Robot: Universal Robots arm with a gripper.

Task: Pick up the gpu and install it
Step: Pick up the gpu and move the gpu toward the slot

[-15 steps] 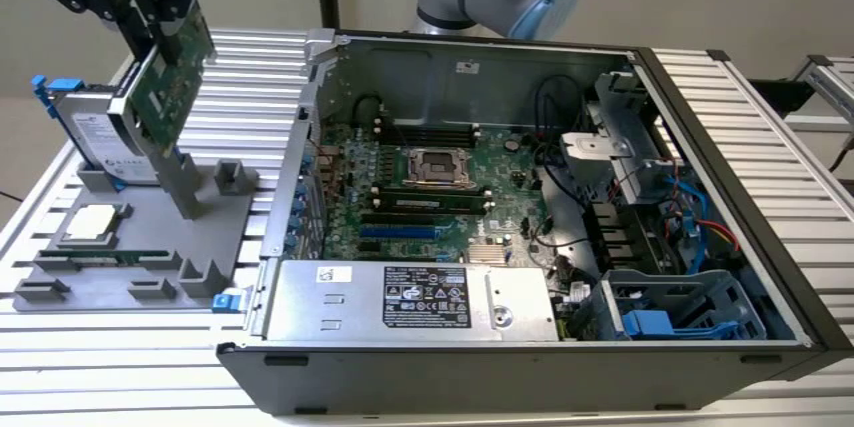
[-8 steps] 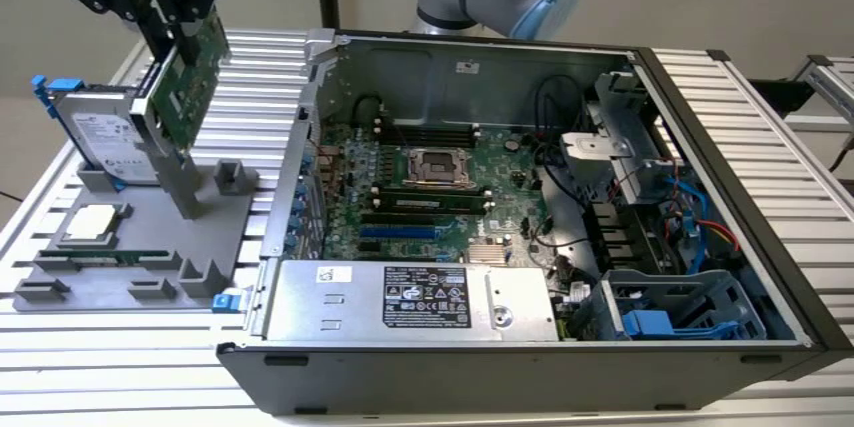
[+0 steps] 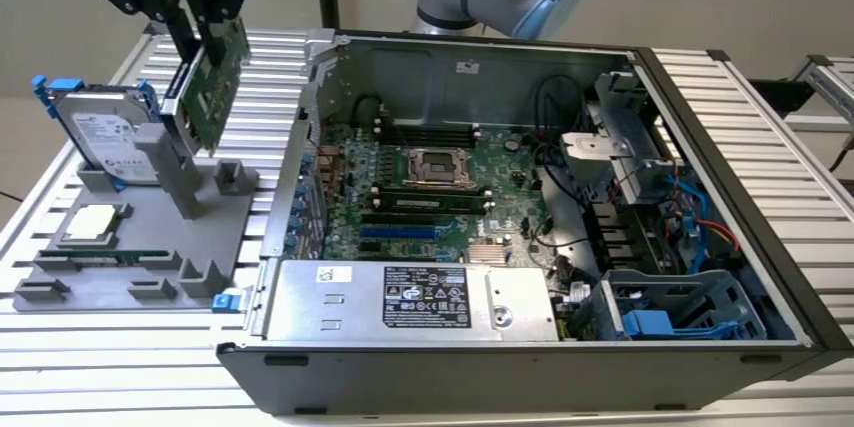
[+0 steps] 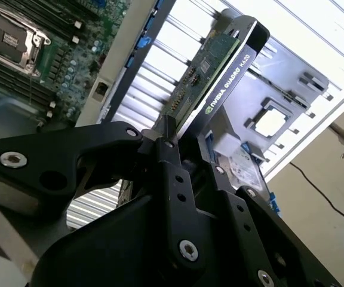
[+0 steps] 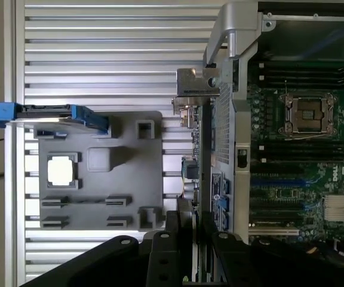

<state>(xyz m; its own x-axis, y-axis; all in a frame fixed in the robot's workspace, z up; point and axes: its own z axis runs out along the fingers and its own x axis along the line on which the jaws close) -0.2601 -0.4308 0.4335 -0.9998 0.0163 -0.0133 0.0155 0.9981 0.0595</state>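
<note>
1. The pincer is clenched on the gpu, gripping it by its upper edge. The card hangs below it, nearly upright with a slight tilt, at the exterior view's far left.
2. In the second wrist view the pincer has one black finger against each face of the gpu. The green board is on one side and the black cover on the other, and most of the card reaches out past the fingertips.
3. In the exterior view the card appears raised above the grey holder, which sits on the slatted counter. It is just beside the hard drive, which stands upright in the holder with its blue rails.
4. The first wrist view looks down along the pincer. There the card lines up over the strip of counter between the holder and the outer wall of the computer case.
5. The computer case lies open on its side, on the exterior view's right of the holder. Its motherboard faces up. The gpu is outside the case and not seated in any slot.
6. A square processor chip and a narrow memory stick lie in the near part of the holder, well below the card.
</note>
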